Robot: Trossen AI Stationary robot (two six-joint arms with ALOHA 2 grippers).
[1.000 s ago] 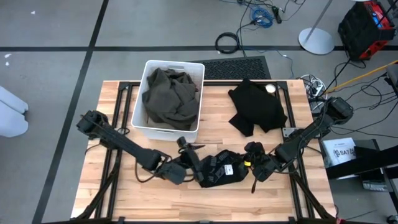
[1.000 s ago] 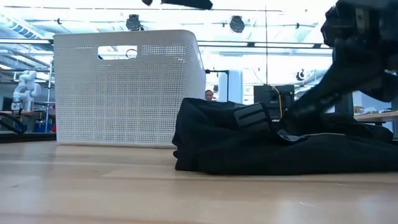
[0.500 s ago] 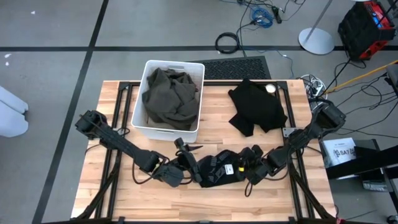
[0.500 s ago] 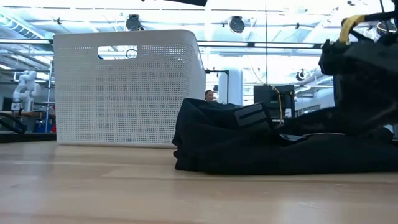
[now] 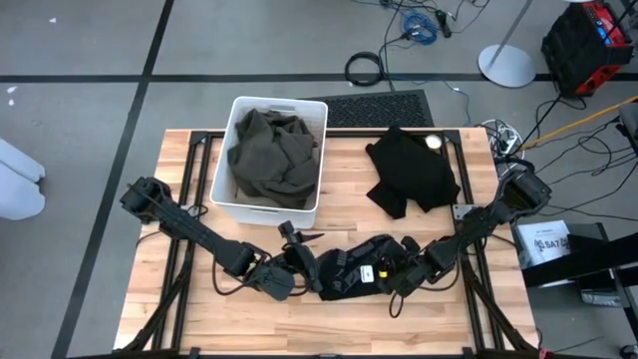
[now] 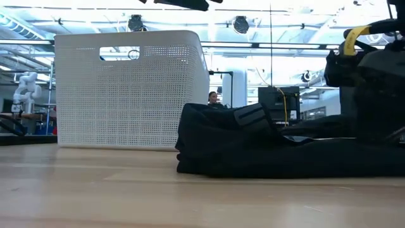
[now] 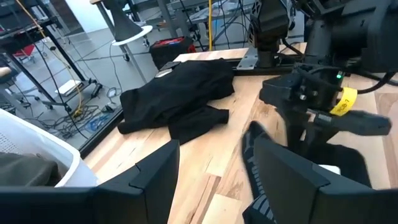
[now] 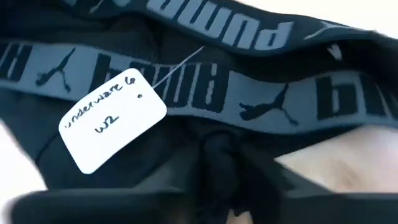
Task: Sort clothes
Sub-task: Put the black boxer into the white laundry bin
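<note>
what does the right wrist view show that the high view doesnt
Only the right wrist view shows the handwritten white paper tag and the grey logo waistband up close. Only the high view shows the white plastic bin holding the dark olive garment, the black garment lying at the table's far right, and both arms. Both show the black underwear that the right gripper works at.

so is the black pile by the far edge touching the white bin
Apart. The high view shows bare wood table between the black pile and the white bin.
</note>
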